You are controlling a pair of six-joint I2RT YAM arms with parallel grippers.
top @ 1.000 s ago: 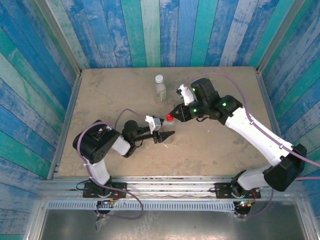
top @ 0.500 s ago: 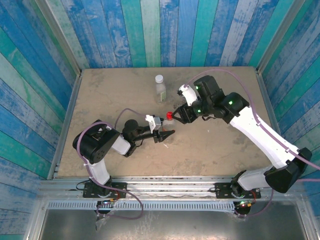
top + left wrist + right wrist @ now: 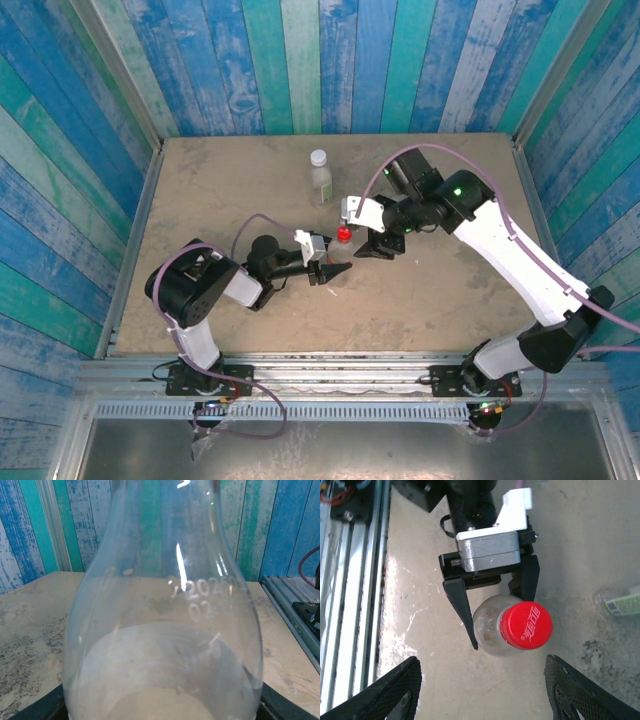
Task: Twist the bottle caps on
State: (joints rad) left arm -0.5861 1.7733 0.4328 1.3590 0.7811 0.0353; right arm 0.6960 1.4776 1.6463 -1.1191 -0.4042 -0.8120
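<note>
- Step in hand: the red cap [image 3: 526, 625], round glossy plastic, sits on the clear bottle [image 3: 487, 630], which the left end effector [image 3: 497, 622] clamps mid-surface [image 3: 220, 190].
- The right end effector [image 3: 485, 695] hovers above, fingers apart.
- Next, probably: close on the cap and twist.
- The second bottle [image 3: 320, 182] stands behind.

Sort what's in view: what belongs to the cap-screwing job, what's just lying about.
Job: red cap; clear bottle in the left claw; white cap; green-label bottle.
Lying about: tiny white scrap on the table.
</note>
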